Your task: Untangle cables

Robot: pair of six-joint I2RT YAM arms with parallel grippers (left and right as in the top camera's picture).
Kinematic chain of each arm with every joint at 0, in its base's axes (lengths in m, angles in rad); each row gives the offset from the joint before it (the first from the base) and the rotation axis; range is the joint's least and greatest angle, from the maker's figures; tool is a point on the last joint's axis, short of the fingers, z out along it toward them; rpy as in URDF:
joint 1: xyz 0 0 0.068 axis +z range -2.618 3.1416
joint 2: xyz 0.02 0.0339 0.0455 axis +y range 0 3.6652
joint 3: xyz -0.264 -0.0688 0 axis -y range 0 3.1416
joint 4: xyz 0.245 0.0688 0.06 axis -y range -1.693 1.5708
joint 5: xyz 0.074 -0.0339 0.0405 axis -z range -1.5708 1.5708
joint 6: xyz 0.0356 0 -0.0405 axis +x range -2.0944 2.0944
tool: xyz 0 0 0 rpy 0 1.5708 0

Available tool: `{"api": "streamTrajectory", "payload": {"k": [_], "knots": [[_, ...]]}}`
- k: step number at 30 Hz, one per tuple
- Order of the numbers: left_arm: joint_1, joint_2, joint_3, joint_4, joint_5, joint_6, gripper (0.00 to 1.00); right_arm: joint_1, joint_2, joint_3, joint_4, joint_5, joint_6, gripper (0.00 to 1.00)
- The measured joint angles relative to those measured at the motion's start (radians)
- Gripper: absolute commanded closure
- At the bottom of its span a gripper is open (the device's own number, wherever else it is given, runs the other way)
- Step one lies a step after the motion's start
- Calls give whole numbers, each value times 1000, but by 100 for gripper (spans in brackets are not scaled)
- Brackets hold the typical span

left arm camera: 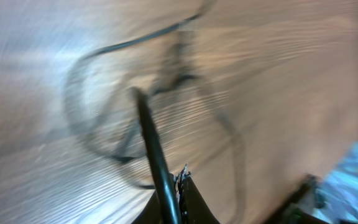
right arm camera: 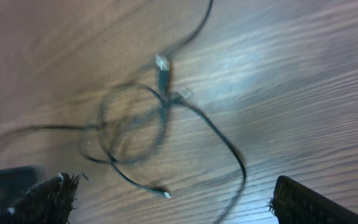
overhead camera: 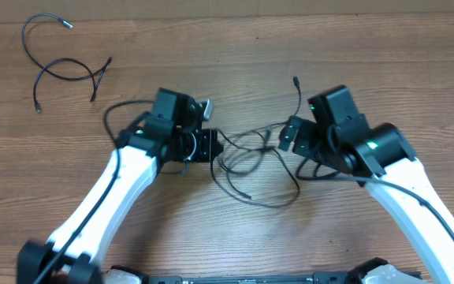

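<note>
A tangle of thin black cables (overhead camera: pixel 251 162) lies on the wooden table between my two arms. My left gripper (overhead camera: pixel 210 146) is at the tangle's left edge. In the left wrist view it (left arm camera: pixel 174 202) is shut on one black cable (left arm camera: pixel 151 143), which runs up from the jaws toward the blurred loops (left arm camera: pixel 123 99). My right gripper (overhead camera: pixel 288 134) is at the tangle's right edge. In the right wrist view it (right arm camera: pixel 169 186) is open and empty, well above the table, with the loops (right arm camera: pixel 135 124) and a silver-tipped plug (right arm camera: pixel 161 63) ahead of it.
A separate black cable (overhead camera: pixel 61 67) lies loose at the far left of the wooden table (overhead camera: pixel 385 55). A cable end (overhead camera: pixel 296 83) sticks up toward the back, near the right wrist.
</note>
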Motion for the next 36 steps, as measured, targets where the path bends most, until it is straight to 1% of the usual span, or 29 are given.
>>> {"api": "streamTrajectory", "payload": {"k": [4,6,8,14,19,23,28,33,36], "knots": [[0,-85,13,29,111,19,96,1,82,-44,70,-66,-10,0],[0,-109,13,64,190,27,96,1,134,-69,106,-95,-18,0],[0,-119,13,92,230,27,96,1,160,-84,139,-112,-21,0],[0,-159,13,215,378,29,96,1,181,-153,315,-212,-25,0],[29,-204,16,293,478,29,96,1,181,-214,431,-246,-25,0],[82,-253,40,305,523,24,96,1,181,-259,429,-238,-26,0],[137,-315,49,285,542,23,96,0,181,-272,388,-143,-25,0],[153,-327,53,233,544,22,96,-3,181,-272,387,-105,-26,0],[153,-327,53,219,535,23,96,-5,181,-282,381,-128,-26,0]]}}
